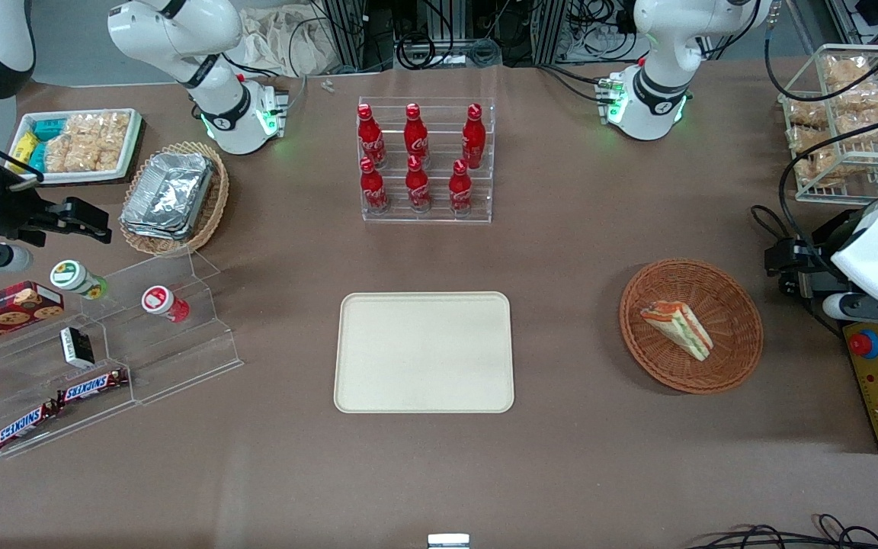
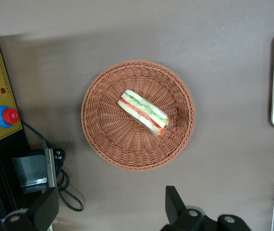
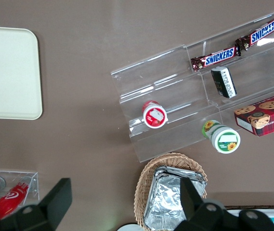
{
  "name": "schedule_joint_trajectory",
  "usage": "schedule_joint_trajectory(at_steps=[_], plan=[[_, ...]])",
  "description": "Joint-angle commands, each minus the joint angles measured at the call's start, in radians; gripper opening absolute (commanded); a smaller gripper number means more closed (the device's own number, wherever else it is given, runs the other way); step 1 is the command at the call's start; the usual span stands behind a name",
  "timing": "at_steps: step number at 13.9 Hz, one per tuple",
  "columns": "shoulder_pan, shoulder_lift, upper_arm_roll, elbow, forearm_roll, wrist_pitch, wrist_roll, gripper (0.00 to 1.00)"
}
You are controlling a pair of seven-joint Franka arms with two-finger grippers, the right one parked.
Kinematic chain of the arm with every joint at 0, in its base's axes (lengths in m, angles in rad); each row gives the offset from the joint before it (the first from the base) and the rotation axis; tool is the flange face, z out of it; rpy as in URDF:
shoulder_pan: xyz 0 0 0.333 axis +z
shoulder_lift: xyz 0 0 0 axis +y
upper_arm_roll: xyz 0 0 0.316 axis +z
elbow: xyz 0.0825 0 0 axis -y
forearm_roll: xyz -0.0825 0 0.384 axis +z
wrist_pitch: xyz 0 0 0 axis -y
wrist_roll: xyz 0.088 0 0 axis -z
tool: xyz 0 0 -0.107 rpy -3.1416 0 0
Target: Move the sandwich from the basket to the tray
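A cream tray (image 1: 424, 352) lies flat on the brown table (image 1: 561, 473), near its middle. Toward the working arm's end, well apart from the tray, sits a round wicker basket (image 1: 736, 309). The wrapped sandwich (image 1: 677, 326) lies on its side in the basket's middle, untouched. The gripper (image 2: 111, 209) hangs above the table just beside the basket, its jaws spread wide and holding nothing. Farther off, red bottles (image 1: 418, 156) stand in a clear rack.

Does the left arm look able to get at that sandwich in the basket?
Probably yes. The sandwich lies uncovered in the basket, nothing on top, and the gripper hangs above with open jaws.
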Motion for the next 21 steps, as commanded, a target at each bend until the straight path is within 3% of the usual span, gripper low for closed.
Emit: schedule_joint_trajectory(at_steps=[1,13,18,21], plan=[[0.004,-0.009,-0.002,0.0,0.002,-0.03,-0.015,0.99],[0.001,0.0,-0.003,-0.047,-0.011,-0.044,-0.024,0.99],[-0.01,0.0,-0.015,-0.214,-0.011,0.114,-0.26,0.99],[-0.01,0.029,-0.037,-0.312,-0.009,0.27,-0.493,0.99]])
